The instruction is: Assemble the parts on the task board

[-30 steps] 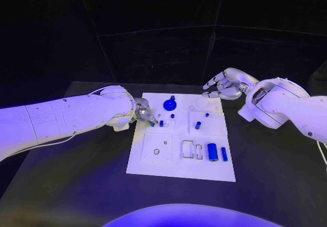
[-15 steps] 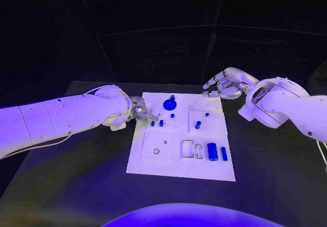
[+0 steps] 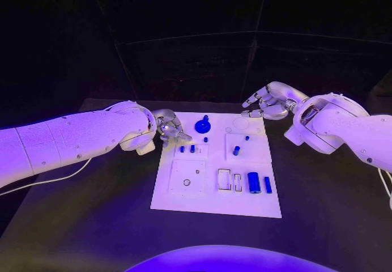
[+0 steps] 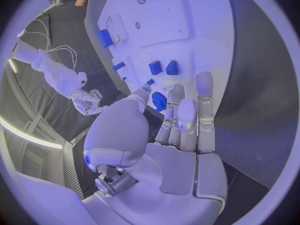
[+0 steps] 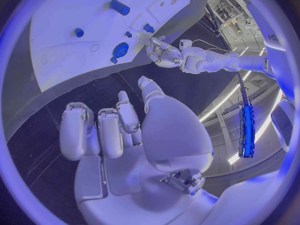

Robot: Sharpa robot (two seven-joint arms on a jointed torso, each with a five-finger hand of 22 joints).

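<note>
White task board [image 3: 214, 187] mid-table, small blue parts [image 3: 255, 182] across it

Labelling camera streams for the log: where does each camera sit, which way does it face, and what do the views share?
Head view: on the robot's head, looking down at the white board; both arms enter, left hand, right hand.
Left wrist view: behind the left hand, facing the board.
Right wrist view: behind the right hand, facing the board.
Shared: all show the board; each wrist view also catches the opposite hand.
</note>
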